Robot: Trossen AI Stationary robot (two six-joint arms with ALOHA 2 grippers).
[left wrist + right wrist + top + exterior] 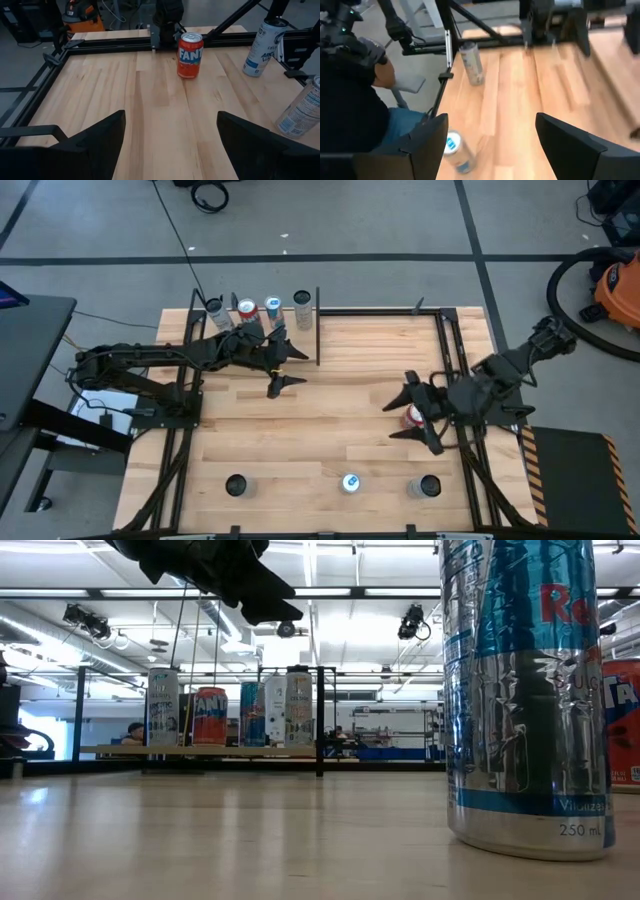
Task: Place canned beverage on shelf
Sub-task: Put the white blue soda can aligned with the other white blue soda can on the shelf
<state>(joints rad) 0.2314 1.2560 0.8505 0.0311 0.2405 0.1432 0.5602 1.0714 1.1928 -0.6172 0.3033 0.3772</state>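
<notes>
An orange Fanta can (190,55) stands upright on the tabletop toward the right side, also seen from above (413,416). My right gripper (414,413) hovers open over it; its wrist view shows tabletop and cans between the fingers (490,145). My left gripper (288,367) hangs open above the table's far left part, in front of the shelf (200,751). Several cans (272,307) stand in a row on the shelf.
Three cans stand along the near edge: a dark-topped one (235,485), a blue-topped silver one (350,482) and another (428,486). Black metal rails (455,360) frame the table. A person (355,105) sits beyond the near edge.
</notes>
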